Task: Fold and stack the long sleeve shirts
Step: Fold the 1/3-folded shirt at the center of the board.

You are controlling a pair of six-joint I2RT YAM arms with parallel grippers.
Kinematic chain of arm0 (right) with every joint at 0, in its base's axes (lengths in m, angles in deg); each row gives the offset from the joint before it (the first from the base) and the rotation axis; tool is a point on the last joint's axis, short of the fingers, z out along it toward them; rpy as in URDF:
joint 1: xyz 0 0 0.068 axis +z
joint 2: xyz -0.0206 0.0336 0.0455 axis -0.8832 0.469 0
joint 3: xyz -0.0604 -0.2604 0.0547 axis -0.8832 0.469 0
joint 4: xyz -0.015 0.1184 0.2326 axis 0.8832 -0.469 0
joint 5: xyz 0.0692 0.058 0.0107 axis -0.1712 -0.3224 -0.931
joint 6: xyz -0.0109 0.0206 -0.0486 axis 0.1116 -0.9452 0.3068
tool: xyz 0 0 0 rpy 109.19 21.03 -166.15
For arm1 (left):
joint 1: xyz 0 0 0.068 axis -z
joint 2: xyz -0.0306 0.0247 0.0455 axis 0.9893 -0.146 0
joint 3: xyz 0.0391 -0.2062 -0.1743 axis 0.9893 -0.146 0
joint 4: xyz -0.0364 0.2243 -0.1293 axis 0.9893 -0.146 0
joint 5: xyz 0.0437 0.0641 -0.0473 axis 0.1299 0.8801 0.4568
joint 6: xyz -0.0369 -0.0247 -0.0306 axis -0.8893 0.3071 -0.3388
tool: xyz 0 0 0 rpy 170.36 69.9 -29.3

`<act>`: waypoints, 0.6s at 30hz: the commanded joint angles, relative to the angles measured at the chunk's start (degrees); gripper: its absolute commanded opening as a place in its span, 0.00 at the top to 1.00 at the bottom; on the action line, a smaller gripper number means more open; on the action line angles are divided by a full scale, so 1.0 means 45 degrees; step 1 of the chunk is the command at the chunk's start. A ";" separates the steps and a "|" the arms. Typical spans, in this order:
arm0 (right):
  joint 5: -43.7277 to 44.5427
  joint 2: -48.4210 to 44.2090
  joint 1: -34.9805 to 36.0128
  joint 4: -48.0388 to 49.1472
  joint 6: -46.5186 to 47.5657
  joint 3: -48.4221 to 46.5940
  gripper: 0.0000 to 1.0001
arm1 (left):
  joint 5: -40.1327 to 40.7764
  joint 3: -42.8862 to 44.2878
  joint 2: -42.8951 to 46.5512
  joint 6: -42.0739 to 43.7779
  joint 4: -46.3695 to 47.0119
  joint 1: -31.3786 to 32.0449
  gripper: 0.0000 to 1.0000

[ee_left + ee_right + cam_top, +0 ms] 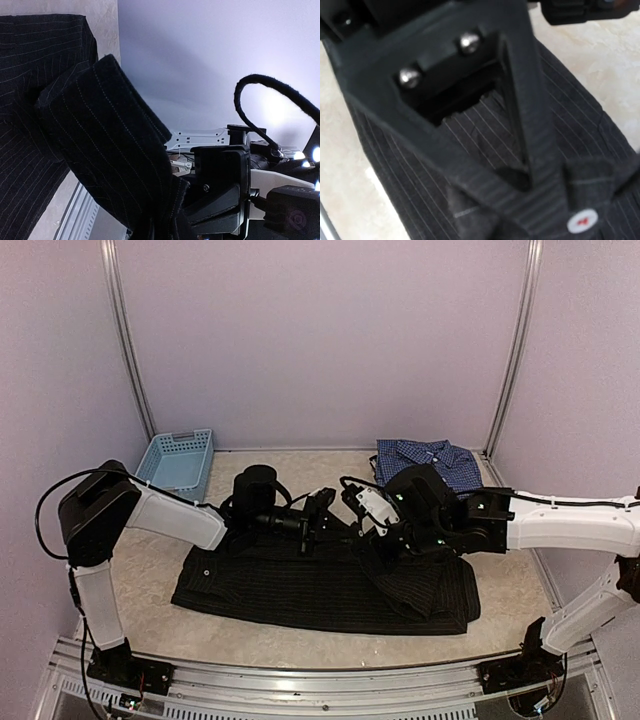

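Folding a black pinstriped cloth shirt (pixel 300 595): left hand (pixel 318 513) seemingly clamping lifted fabric, right hand (pixel 380 545) closed on the sleeve; next, laying that fold across.

No legible text or labels.

The black pinstriped shirt (pixel 300 595) lies spread wide across the near middle of the table (pixel 145 590), its far edge and right side raised into rumpled folds, while the blue checked shirt (pixel 428 462), collar showing, lies folded into a compact block at the far right, apart from it.
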 commanded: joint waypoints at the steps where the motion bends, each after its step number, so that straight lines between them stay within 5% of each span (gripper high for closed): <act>1: 0.0178 -0.0001 0.0108 0.0061 -0.0063 -0.0247 1.00 | 0.0071 -0.0114 0.0123 0.1159 -0.1006 0.0024 0.95; 5: -0.0014 -0.0059 0.0117 0.0074 -0.0249 -0.0059 0.97 | 0.0117 0.0120 0.0278 0.2117 -0.1858 -0.0122 1.00; 8: 0.0123 -0.0401 0.0098 -0.0022 -0.0658 0.0260 0.72 | 0.0285 0.0546 0.0590 0.3342 -0.3392 -0.0352 1.00; 11: 0.0403 -0.1139 0.0032 -0.0242 -0.1167 0.0650 0.56 | 0.0699 0.1212 0.1197 0.4978 -0.5320 -0.0594 1.00; 18: 0.1264 -0.4460 -0.0481 -0.1100 -0.2614 0.1199 0.39 | 0.0837 0.2716 0.2210 0.8124 -0.7440 -0.0378 1.00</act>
